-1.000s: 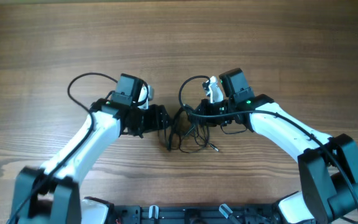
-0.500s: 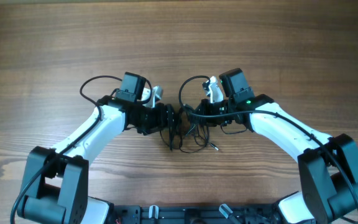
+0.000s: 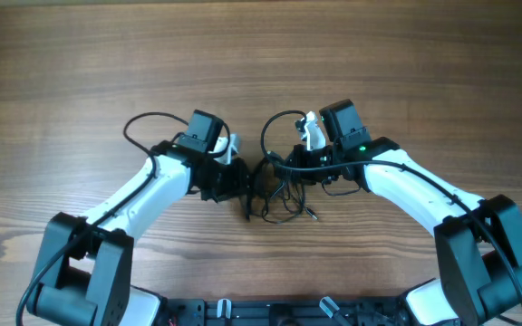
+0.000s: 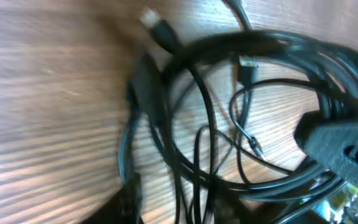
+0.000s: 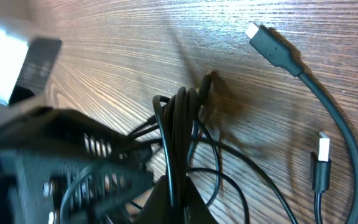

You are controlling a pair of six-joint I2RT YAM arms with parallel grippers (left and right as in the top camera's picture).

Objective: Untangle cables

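Wood counter [image 3: 107,54]: brown, streaked grain; carries everything in view.
Cables [image 3: 279,195]: thin black cords in one tangle of loose, overlapping loops, partly lifted off the counter near its middle, between the two end effectors.
Left end effector [image 3: 246,181]: at the left edge of the tangle, touching it or just beside it. It is partly open, though whether it is moving cannot be told, and the left wrist view is blurred and shows only dark edges at the bottom. It holds no cord yet.
Right end effector [image 3: 286,166]: at the upper right edge of the tangle. Its jaws are closed and pinch a bundle of several cords, which the right wrist view shows running straight down into them.
Loops, left wrist view: several cords cross at the centre; one silvery-tipped plug [image 4: 155,26] lies at the top, outside the main loop.
Free plug ends, right wrist view: two, both on bare wood to the right of the bundle and apart from it — upper plug [image 5: 272,46] and lower plug [image 5: 322,157].
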